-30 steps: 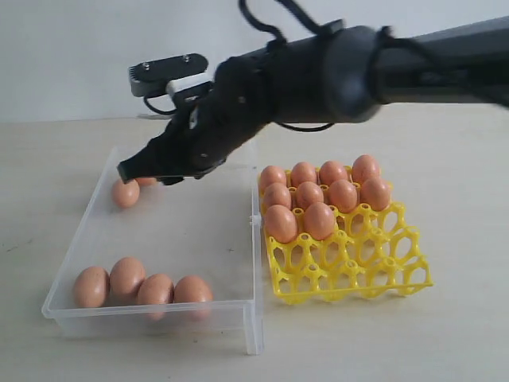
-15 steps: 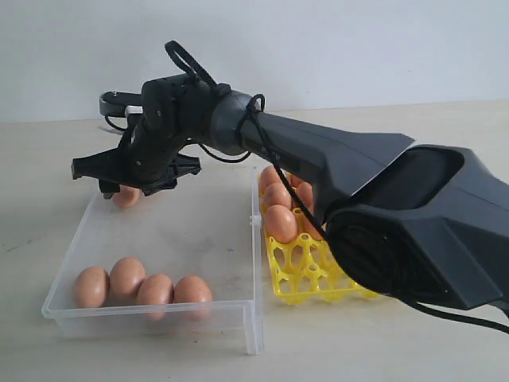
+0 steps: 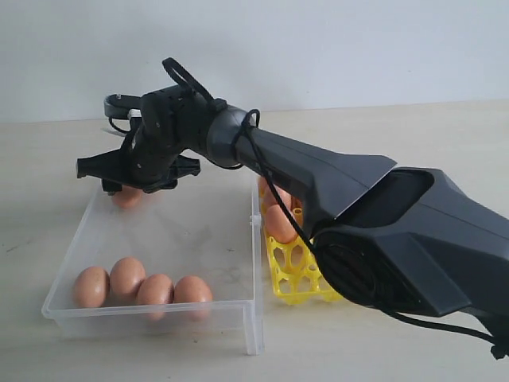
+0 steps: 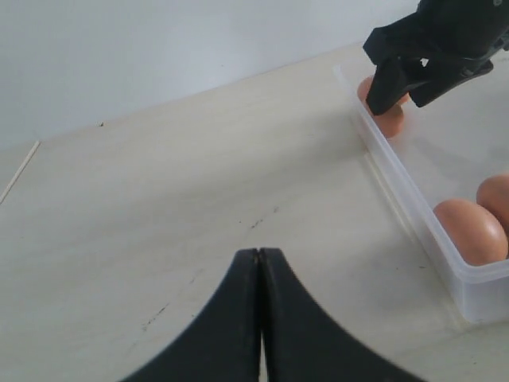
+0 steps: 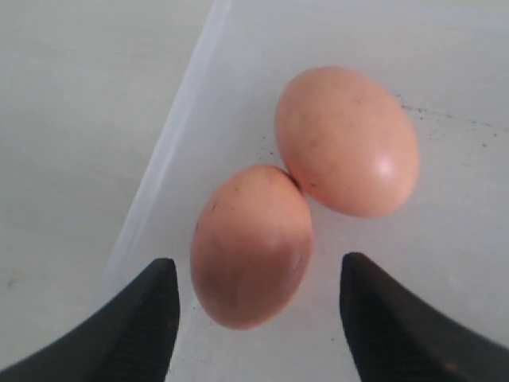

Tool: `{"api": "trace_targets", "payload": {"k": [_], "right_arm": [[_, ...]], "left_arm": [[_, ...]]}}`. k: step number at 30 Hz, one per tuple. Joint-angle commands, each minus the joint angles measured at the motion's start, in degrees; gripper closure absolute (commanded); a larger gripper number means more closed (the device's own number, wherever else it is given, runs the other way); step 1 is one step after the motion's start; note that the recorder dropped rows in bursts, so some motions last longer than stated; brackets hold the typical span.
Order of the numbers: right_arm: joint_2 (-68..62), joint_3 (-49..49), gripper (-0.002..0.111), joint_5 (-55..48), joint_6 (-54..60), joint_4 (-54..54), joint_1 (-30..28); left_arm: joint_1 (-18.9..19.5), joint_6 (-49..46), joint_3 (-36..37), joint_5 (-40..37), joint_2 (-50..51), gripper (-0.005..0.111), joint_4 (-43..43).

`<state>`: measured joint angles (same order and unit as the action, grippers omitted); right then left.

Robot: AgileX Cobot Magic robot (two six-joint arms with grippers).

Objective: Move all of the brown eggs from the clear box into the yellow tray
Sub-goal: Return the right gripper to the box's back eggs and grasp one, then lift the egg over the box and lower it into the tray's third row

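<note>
Biggest of all, a pale table [image 3: 413, 135]. Across it from the right, a long black arm [image 3: 318, 171], stretched over to the far left corner of the box [image 3: 191, 231]. Clear box on the left, with low walls, just beside the yellow tray [image 3: 290, 278] on its right. In the tray, a few brown eggs [image 3: 280, 224] at the back, mostly hidden by the arm. In the box, four eggs [image 3: 127, 277] in a row by the front wall, and two more [image 3: 127, 196] in the far left corner, touching each other, close to the side wall. All smooth and orange-brown. Right claw [image 3: 137, 175] wide apart, holding nothing, down over those two eggs. Seen from its wrist, nearer egg [image 5: 250, 255] partly between the two fingers [image 5: 151, 318], touching neither; other egg [image 5: 346, 143] just past it. Left claw [image 4: 260, 318] pressed together, empty, low over bare table outside the box, well apart from the eggs.
</note>
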<state>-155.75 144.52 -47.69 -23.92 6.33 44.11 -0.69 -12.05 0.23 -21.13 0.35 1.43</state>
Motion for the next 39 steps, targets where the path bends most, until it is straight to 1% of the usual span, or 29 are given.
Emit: {"api": "trace_targets", "payload": {"k": [1,4,7,9,12,18,19,20,21,22,23,33,39], "right_arm": [[-0.08,0.49,0.05,2.84,-0.16,-0.25,-0.29],[-0.22,0.49,0.049,3.81,-0.16,-0.25,-0.29],[-0.47,0.49,0.046,4.11,-0.16,-0.25,-0.29],[-0.96,0.49,0.046,4.24,-0.16,0.83,-0.29],[-1.72,0.49,0.046,7.49,-0.16,1.24,-0.29],[-3.62,0.49,0.047,8.97,-0.3,2.68,-0.29],[-3.74,0.49,0.054,9.62,-0.09,2.95,-0.29],[-3.83,0.49,0.063,9.89,-0.09,2.95,-0.29],[-3.83,0.49,0.081,10.55,-0.09,2.95,-0.29],[-3.83,0.49,0.093,10.66,-0.09,2.75,-0.29],[-3.69,0.49,0.108,10.47,1.14,2.87,-0.29],[1.11,0.36,0.108,9.54,9.43,-1.11,-0.29],[3.19,0.36,0.108,3.81,15.0,-3.84,0.08]], "left_arm": [[0.1,0.3,-0.23,0.33,-0.35,0.107,0.0],[0.1,0.3,-0.23,0.33,-0.35,0.107,0.0],[0.1,0.3,-0.23,0.33,-0.35,0.107,0.0],[0.1,0.3,-0.23,0.33,-0.35,0.107,0.0],[0.1,0.3,-0.23,0.33,-0.35,0.107,0.0],[0.1,0.3,-0.23,0.33,-0.35,0.107,0.0],[0.1,0.3,-0.23,0.33,-0.35,0.107,0.0],[0.1,0.3,-0.23,0.33,-0.35,0.107,0.0],[0.1,0.3,-0.23,0.33,-0.35,0.107,0.0],[0.1,0.3,-0.23,0.33,-0.35,0.107,0.0],[0.1,0.3,-0.23,0.33,-0.35,0.107,0.0],[0.1,0.3,-0.23,0.33,-0.35,0.107,0.0],[0.1,0.3,-0.23,0.33,-0.35,0.107,0.0]]}}
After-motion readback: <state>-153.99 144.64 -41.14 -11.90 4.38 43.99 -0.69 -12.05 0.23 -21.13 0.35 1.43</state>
